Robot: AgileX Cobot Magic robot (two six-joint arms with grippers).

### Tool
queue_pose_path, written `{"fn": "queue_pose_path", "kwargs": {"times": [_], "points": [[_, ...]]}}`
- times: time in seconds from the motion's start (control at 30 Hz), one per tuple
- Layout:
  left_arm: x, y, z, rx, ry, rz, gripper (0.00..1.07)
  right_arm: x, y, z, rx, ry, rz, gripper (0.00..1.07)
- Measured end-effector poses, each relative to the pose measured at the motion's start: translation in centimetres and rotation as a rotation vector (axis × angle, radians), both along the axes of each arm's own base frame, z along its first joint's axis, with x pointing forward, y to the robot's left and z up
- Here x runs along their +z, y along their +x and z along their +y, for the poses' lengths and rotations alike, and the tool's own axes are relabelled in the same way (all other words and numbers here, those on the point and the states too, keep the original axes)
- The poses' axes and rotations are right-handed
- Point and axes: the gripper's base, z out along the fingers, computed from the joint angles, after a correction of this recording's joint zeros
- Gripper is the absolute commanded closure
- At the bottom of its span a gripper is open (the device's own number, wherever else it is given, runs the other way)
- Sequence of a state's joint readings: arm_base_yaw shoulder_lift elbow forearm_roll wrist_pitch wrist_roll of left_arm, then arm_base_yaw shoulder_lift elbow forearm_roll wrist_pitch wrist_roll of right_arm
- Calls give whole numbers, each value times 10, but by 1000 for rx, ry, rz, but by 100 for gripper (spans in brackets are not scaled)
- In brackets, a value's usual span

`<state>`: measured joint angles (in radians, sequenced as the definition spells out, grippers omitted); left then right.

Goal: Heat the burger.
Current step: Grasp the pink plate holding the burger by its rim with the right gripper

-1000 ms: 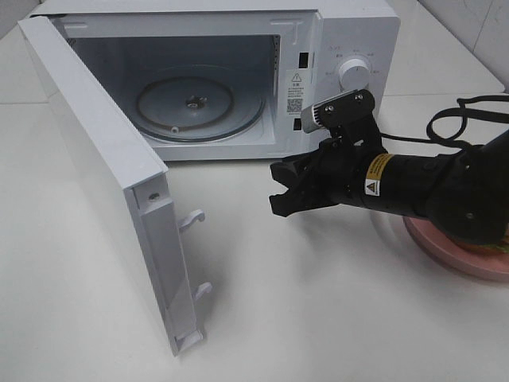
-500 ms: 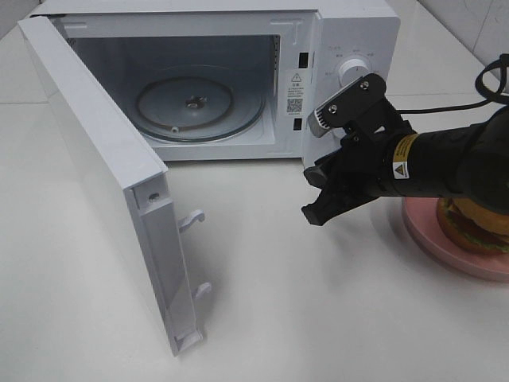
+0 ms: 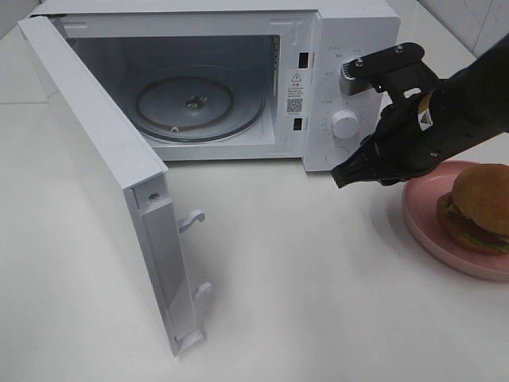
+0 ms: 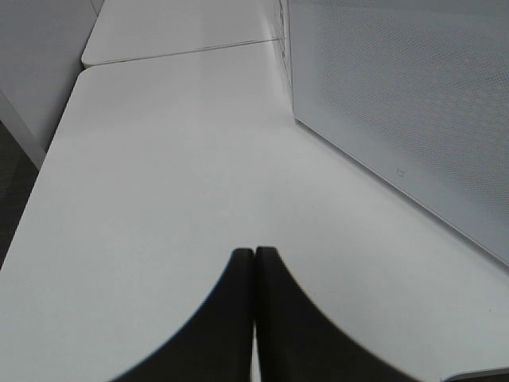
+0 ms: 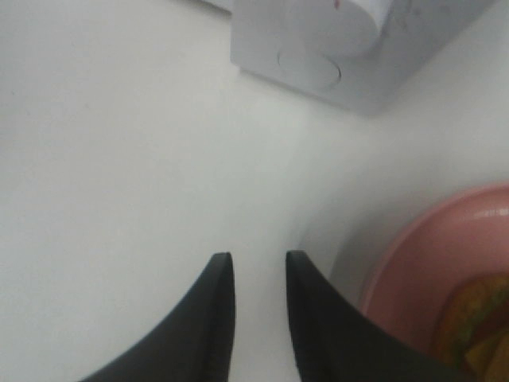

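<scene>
My right gripper hangs just left of the burger on its plate; jaws slightly apart, holding nothing

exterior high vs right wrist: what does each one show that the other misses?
Exterior high only: the open microwave door, the glass turntable, most of the burger. Right wrist only: the narrow empty gap between the fingertips of the right end effector. Both: pink plate, the microwave's control panel, white table; the wrist view catches just the burger's edge.
</scene>
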<state>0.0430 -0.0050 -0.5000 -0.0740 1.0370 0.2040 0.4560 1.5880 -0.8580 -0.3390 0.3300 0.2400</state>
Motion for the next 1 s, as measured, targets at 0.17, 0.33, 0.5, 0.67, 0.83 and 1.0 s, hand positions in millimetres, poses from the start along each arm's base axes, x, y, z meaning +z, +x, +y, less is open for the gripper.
{"fn": "queue_pose_path", "kwargs": {"times": [0.17,0.33,0.5,0.67,0.83,1.0], "points": [[0,0,0,0,0,0,106,9,-4,0,-77,-5,150,72],[0,0,0,0,0,0,106,13,-9,4,-100,24,254,59],[0,0,0,0,0,0,106,12,-23,3,-131,6,422,31],[0,0,0,0,0,0,106,8,-23,3,-134,-10,451,29],[0,0,0,0,0,0,106,-4,-12,4,-134,-67,453,31],[0,0,0,0,0,0,106,-14,2,7,-128,-115,456,31]]}}
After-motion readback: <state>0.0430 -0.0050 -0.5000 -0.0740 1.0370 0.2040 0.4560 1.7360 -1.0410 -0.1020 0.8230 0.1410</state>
